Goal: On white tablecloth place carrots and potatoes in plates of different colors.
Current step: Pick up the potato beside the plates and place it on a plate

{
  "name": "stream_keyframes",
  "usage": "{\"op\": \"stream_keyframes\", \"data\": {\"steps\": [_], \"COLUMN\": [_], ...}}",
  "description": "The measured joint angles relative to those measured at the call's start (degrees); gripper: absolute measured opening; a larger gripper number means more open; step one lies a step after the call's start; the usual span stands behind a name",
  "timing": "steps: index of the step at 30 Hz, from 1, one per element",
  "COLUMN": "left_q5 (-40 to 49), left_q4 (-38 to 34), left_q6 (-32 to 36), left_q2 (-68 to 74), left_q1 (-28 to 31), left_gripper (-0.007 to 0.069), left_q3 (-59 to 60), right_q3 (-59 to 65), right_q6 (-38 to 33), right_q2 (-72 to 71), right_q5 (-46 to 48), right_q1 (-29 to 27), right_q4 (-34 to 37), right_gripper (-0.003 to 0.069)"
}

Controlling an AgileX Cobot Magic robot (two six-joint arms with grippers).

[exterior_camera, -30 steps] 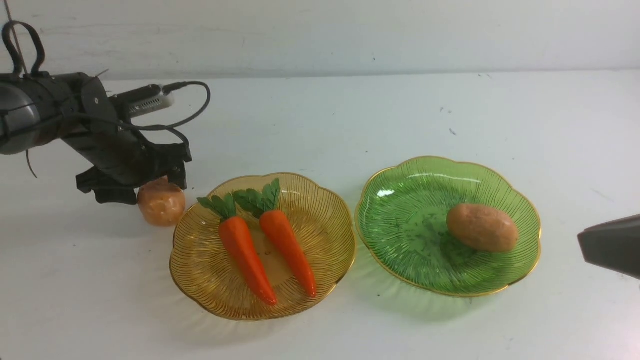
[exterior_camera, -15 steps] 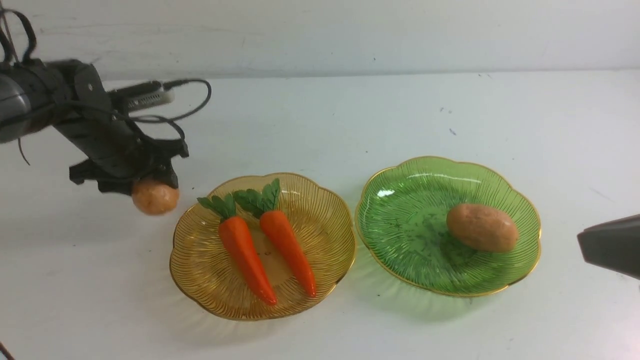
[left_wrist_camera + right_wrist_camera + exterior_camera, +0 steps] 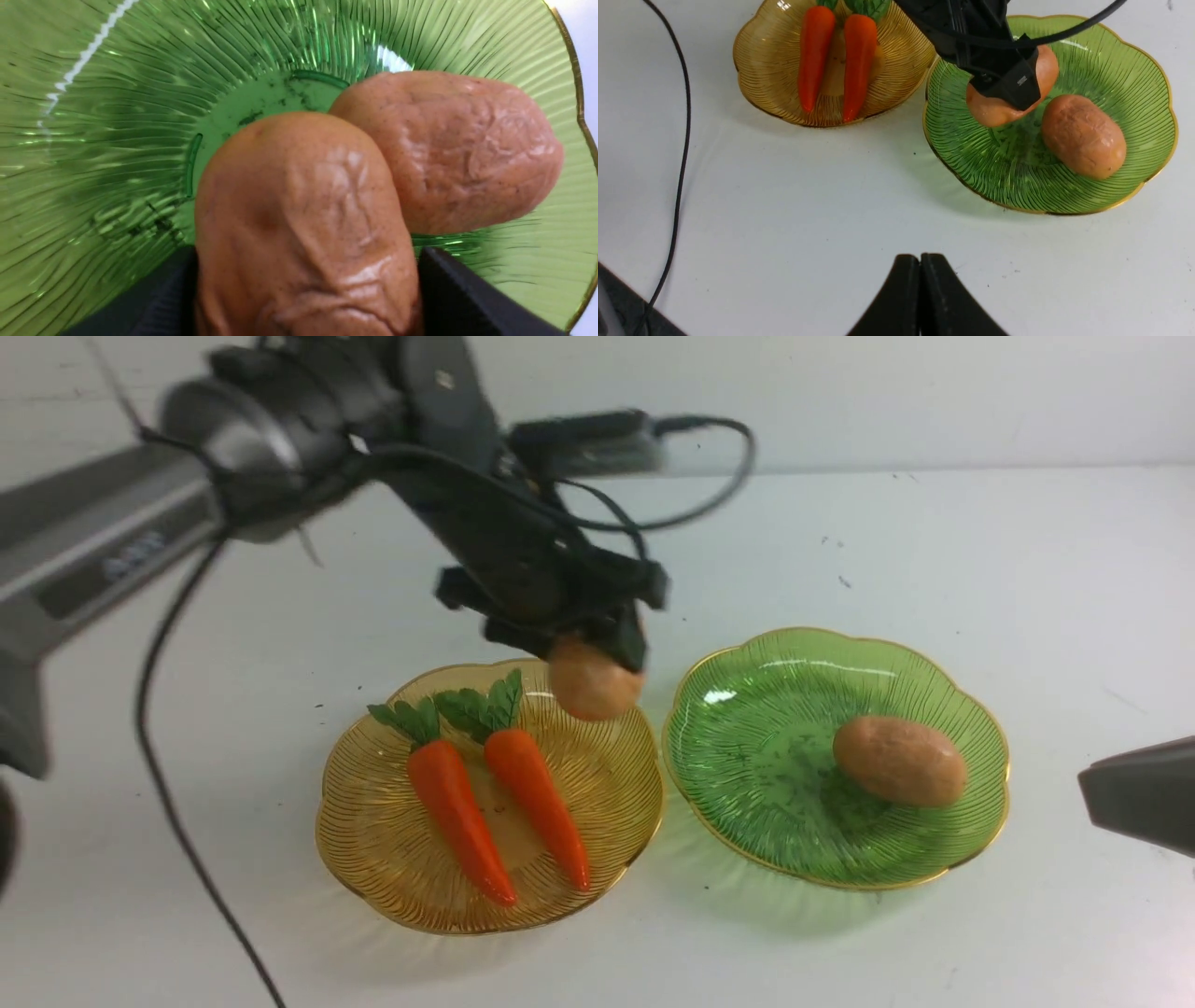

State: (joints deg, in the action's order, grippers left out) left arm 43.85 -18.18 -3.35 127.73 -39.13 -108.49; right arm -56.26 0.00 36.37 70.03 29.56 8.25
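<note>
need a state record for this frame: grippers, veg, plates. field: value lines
left gripper: closed on held potato, raised off the table
held potato: in the air, above the green plate going by both wrist views; not set down
second potato: lying in green plate
carrots: two, side by side in amber plate, leaves toward the far side
right gripper: shut, empty, off to the green plate's right
surface: white tablecloth
left to do: set held potato in green plate
</note>
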Motion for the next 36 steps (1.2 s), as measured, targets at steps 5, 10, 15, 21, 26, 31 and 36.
{"op": "stream_keyframes", "data": {"steps": [5, 10, 15, 21, 26, 31, 36], "left_q5": [0.1, 1.6, 8.4, 16.0, 22.9, 26.8, 27.5], "left_q4": [0.0, 0.0, 0.1, 0.4, 1.6, 4.2, 4.5], "left_q6": [0.0, 0.0, 0.1, 0.4, 2.0, 2.7, 2.9], "left_q2": [0.0, 0.0, 0.0, -0.3, -1.5, -2.7, -2.7], "left_q1": [0.3, 0.4, 0.9, 3.0, 4.9, 5.7, 5.7], "left_gripper": [0.0608, 0.0616, 0.0514, 0.0296, 0.0064, -0.0003, -0.0003], "left_q3": [-0.2, -1.6, -7.0, -13.8, -18.8, -20.8, -20.8], "right_q3": [0.0, 0.4, 4.4, 11.7, 21.7, 32.9, 36.8], "right_q6": [1.9, 4.4, 6.7, 6.9, 6.9, 6.9, 6.9], "right_q2": [-6.4, -12.7, -19.7, -25.8, -31.1, -32.0, -32.0], "right_q5": [2.7, 3.3, 3.4, 2.0, -12.0, -31.9, -41.1], "right_q1": [0.0, 0.0, 0.0, 0.0, 0.0, 0.0, 0.0], "right_q4": [-2.4, -5.9, -6.9, -7.7, -8.6, -8.6, -9.4], "right_gripper": [-0.0015, -0.0015, -0.0015, -0.0015, -0.0015, -0.0015, -0.0015]}}
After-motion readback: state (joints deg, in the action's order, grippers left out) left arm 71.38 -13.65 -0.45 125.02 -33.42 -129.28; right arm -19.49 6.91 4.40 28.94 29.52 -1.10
